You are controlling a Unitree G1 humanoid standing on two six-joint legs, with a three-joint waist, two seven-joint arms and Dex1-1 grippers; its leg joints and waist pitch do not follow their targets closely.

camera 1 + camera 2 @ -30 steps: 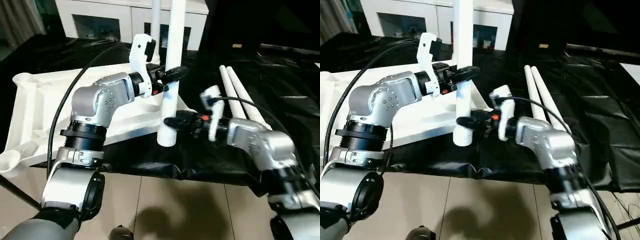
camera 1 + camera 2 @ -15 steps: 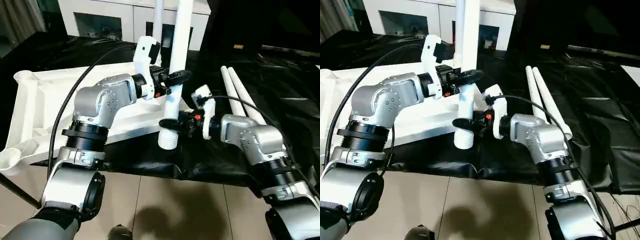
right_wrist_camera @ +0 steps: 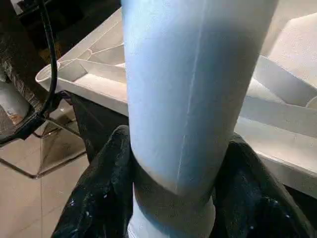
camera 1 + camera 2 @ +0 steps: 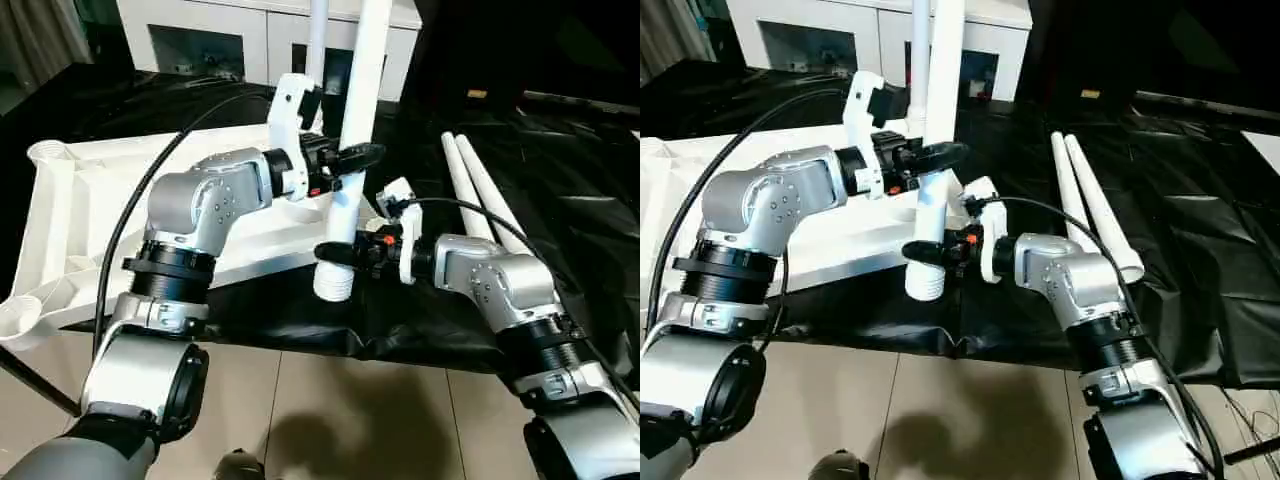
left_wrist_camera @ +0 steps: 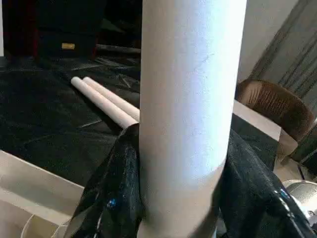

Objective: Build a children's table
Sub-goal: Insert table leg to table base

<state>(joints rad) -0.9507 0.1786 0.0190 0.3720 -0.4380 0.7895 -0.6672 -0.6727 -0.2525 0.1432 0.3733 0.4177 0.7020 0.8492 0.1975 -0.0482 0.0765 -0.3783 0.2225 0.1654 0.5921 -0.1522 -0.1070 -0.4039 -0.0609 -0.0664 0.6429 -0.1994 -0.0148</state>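
Note:
The children's table top [image 4: 70, 215] lies underside up on the left of the black-draped work table. One white leg [image 4: 317, 40] stands upright in its far corner socket. A second leg [image 4: 358, 90] is held nearly upright over the table's front edge, its ribbed end [image 4: 334, 284] lowest. My left gripper [image 4: 352, 157] is shut on this leg at mid-height, its black fingers [image 5: 111, 198] wrapping the tube [image 5: 188, 99]. My right gripper [image 4: 335, 250] is shut on the same leg just above the ribbed end, fingers [image 3: 96, 198] on either side of it [image 3: 188, 89].
Two more white legs [image 4: 475, 185] lie side by side on the black cloth [image 4: 570, 210] to the right. A white cabinet [image 4: 230, 35] with glass doors stands behind. Tiled floor [image 4: 350, 410] lies below the table's front edge. A brown chair [image 5: 270, 106] stands off to one side.
My right forearm has drawn in to the left, closer to the held leg. The leg's top has leaned slightly to the right. Both grippers keep their hold.

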